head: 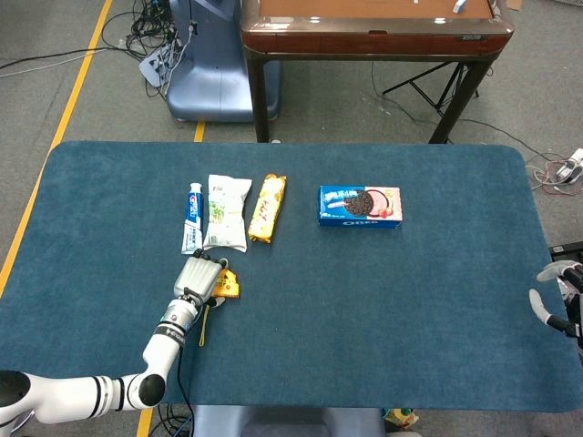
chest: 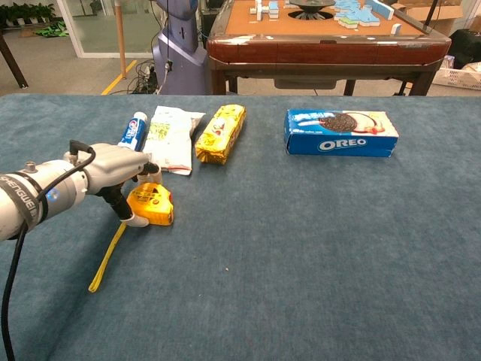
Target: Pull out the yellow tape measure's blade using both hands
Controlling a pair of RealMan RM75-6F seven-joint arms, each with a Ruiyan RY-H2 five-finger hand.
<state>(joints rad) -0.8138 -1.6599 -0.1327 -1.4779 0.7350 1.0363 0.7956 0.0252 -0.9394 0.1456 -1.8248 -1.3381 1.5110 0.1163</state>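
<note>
The yellow tape measure (chest: 152,205) lies on the blue tablecloth, left of centre, also seen in the head view as a yellow case (head: 229,285). A yellow looped wrist strap runs from it toward the table's near edge; the same strap (head: 204,326) shows in the head view. My left hand (chest: 113,174) lies over the case's left side, fingers against its far side and thumb (chest: 134,220) against its lower edge, holding it. From above, the left hand (head: 198,280) covers part of the case. My right hand (head: 557,304) hangs at the table's far right edge, fingers apart, holding nothing.
Behind the tape measure lie a toothpaste tube (chest: 133,130), a white-green snack bag (chest: 169,138) and a yellow biscuit pack (chest: 222,132). An Oreo box (chest: 341,132) sits at the back right. A brown table (head: 373,32) stands beyond the blue table.
</note>
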